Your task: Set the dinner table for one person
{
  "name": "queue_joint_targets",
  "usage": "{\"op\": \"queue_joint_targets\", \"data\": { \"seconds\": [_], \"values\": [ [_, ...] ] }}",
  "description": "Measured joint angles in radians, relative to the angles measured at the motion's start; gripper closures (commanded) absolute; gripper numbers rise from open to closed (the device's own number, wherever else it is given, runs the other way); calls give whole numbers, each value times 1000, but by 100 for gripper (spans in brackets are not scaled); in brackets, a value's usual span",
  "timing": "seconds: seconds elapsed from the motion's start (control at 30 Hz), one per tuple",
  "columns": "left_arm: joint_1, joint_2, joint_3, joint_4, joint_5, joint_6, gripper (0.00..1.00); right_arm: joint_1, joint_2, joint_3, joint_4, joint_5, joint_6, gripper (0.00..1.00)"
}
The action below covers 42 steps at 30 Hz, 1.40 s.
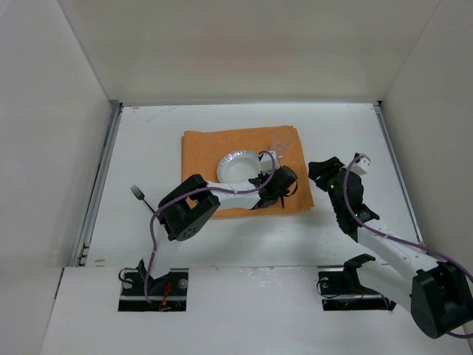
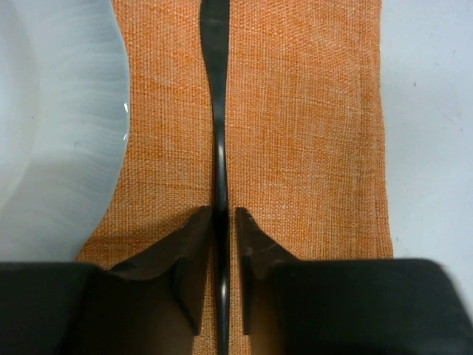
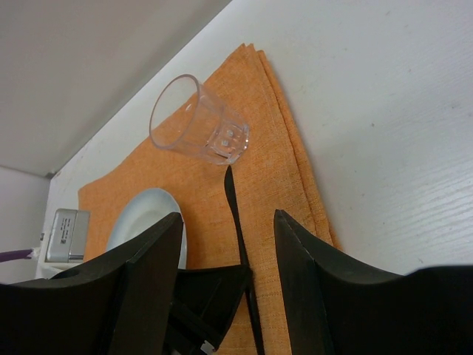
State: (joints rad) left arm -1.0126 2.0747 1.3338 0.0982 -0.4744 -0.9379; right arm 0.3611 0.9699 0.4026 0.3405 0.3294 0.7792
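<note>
At the far left a fork [image 1: 138,194] lies on the bare white worktop [image 1: 155,140], well apart from the orange mat [image 1: 203,155] at the middle, so it looks not yet placed. On the mat sits a white plate [image 1: 238,166], and just beside its right rim a black knife [image 2: 219,148] lies flat, running parallel to the mat's edge. The left tool [image 2: 223,214] straddles the knife's handle with its jaws only slightly apart; a sliver of mat shows between the handle and one finger [image 2: 251,237], so it does not look clamped. The step in hand seems to be laying the knife down. To do it well, the jaws should spread evenly and the tool rise straight up, so the knife is not dragged. Beyond the knife tip a clear glass [image 3: 198,122] stands on the mat. Furthest right, the right tool [image 3: 228,216] hovers partly open and empty above the worktop, near the mat's right edge.
</note>
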Motion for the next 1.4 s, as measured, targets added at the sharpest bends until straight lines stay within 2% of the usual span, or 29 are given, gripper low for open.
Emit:
{"op": "queue_joint_targets", "data": {
  "seconds": [0.07, 0.2, 0.37, 0.43, 0.53, 0.6, 0.7, 0.87, 1.0, 1.1, 1.4],
  "values": [
    [-2, 0, 1, 3, -2, 3, 68, 0, 0, 0, 0, 0, 0, 41],
    [-17, -17, 0, -2, -27, 42, 57, 0, 0, 0, 0, 0, 0, 41],
    [-58, -183, -88, -1, -100, 126, 55, 0, 19, 0, 3, 0, 1, 44],
    [-72, -318, -171, 8, -142, 160, 55, 0, 26, 0, 3, 0, 2, 50],
    [-56, -541, -306, 8, -209, 186, 56, 0, 28, 0, 5, -1, 0, 71],
    [-8, -677, -391, -26, -249, 185, 56, 1, 32, 0, 8, -8, 2, 78],
    [119, -842, -505, -148, -302, 143, 56, 9, 56, 0, 13, -24, 3, 83],
    [391, -1044, -703, -399, -312, 53, 57, 21, 109, 1, 12, -51, 3, 81],
    [591, -1172, -839, -525, -269, 26, 61, 27, 113, 2, 14, -57, 3, 78],
    [692, -1183, -883, -565, -222, 23, 61, 32, 117, 2, 22, -61, 3, 76],
    [757, -1039, -885, -483, -168, 46, 63, 41, 152, 14, 28, -76, 3, 74]
  ]
}}
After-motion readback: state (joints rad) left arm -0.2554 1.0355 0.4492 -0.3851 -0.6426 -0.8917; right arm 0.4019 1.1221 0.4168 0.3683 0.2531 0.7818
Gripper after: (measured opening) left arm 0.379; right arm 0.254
